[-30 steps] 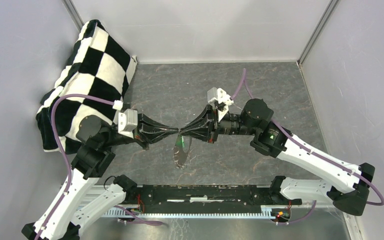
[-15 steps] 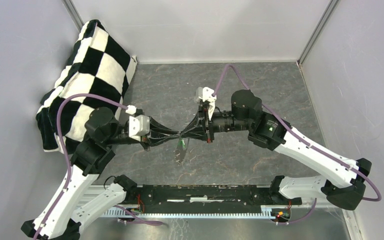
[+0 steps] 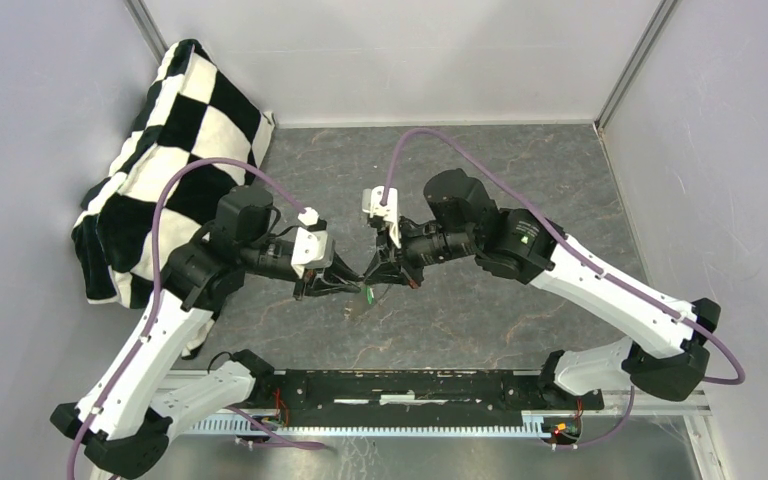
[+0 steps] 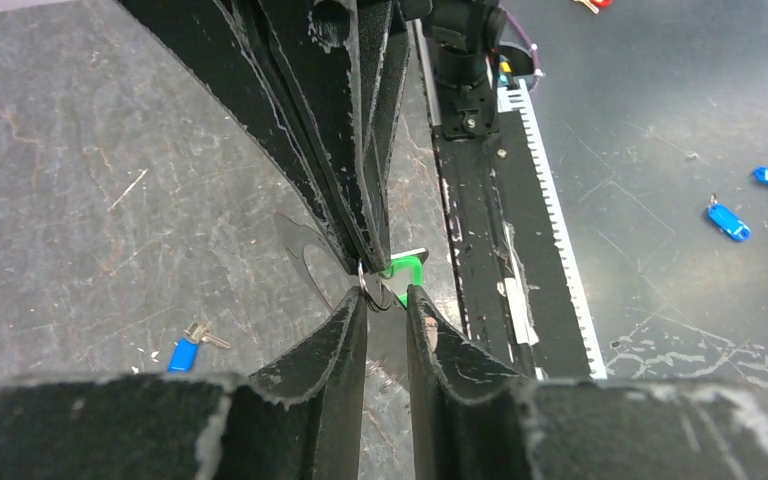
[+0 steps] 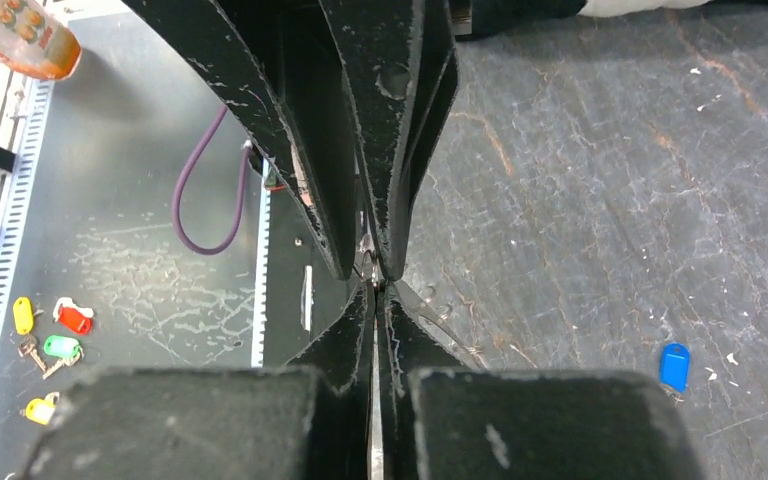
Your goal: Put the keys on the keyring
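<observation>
Green key (image 3: 369, 294) dangles mid-tabletop (image 3: 520, 170) where left fingers (image 3: 338, 288) and right fingers (image 3: 385, 268) meet tip to tip. Left wrist: left pair slightly apart, keyring (image 4: 363, 272) wire just above. Right wrist: right pair pinched shut on it, blue key (image 5: 673, 365) lying on tabletop.

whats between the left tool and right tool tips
The green key and a bit of keyring hang in the small gap from the left tool to the shut right tool. The left wrist view shows it best.
</observation>
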Tool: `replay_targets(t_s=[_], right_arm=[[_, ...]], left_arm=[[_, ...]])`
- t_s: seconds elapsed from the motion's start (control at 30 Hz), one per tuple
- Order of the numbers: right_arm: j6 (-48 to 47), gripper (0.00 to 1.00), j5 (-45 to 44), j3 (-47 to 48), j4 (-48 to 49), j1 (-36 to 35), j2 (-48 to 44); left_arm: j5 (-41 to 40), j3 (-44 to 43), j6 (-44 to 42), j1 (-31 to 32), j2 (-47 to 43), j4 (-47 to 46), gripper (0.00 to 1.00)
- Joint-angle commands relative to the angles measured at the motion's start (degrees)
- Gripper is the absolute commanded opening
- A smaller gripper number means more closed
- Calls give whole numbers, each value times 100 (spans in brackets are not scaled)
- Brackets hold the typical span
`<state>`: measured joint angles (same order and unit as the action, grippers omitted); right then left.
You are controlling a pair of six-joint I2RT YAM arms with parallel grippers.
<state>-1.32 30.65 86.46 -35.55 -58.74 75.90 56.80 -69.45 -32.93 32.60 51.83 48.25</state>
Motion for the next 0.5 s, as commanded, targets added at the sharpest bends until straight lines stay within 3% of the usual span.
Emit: replay_targets(t_s=[0.0, 0.13, 0.3, 0.47], right_arm=[[-319, 0, -110, 468, -319, -118, 117], [-437, 0, -189, 675, -545, -188, 261], [-516, 0, -195, 838, -665, -274, 358], [-605, 0, -172, 1064, -848, -372, 526]], left_arm=[[297, -375, -763, -8, 153, 759, 27], [279, -507, -934, -8, 254, 915, 26], [282, -527, -1121, -6, 313, 1066, 17], [256, -602, -1073, -8, 390, 1068, 18]])
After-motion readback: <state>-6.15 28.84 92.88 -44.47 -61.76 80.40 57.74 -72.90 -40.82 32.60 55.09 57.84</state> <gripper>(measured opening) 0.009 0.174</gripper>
